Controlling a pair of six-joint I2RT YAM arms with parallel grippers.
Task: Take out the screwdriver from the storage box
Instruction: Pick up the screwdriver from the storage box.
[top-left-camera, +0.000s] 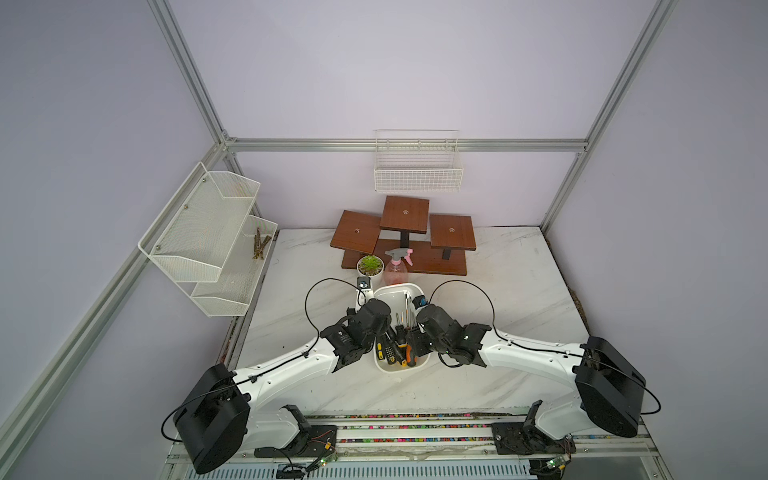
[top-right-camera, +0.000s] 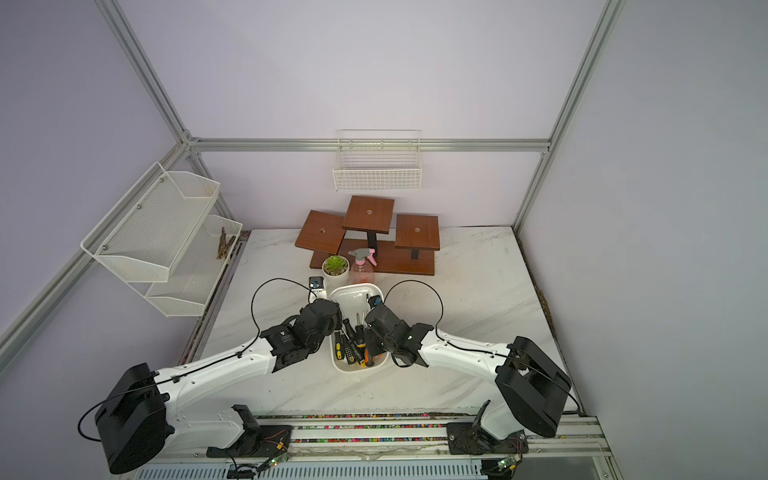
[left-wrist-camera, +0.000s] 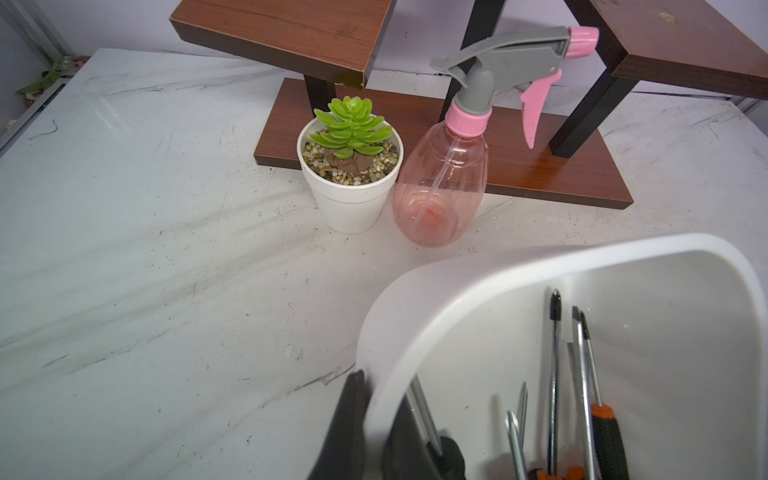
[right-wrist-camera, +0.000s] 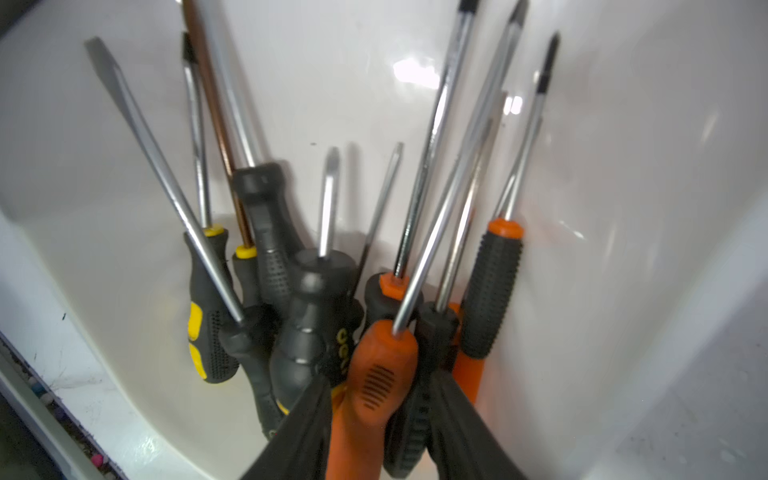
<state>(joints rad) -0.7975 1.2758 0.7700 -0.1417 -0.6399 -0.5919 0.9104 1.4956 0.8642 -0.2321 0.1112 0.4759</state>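
White marble-look tabletop (top-left-camera: 498, 291), and it's busy in the middle. On the left, the left gripper (left-wrist-camera: 380, 390) is clenched on the wall of the shallow white plastic storage box (left-wrist-camera: 540, 257), one finger outside, one inside. The box sits mid-table, screwdrivers heaped at its near end. On the right, the right gripper (right-wrist-camera: 382, 378) brackets an orange-handled screwdriver (right-wrist-camera: 380, 349) in that heap, still closing on it, though blur smears the view.

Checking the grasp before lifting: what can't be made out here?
- Right gripper: right wrist view blurred; grip on the orange screwdriver unclear. Its wrist hides it in both top views.
- Left gripper: left wrist view's edge cuts off all but the fingertips clamping the storage box wall.
- Brown stick-like bits in the mesh shelf: too small to identify in both top views.
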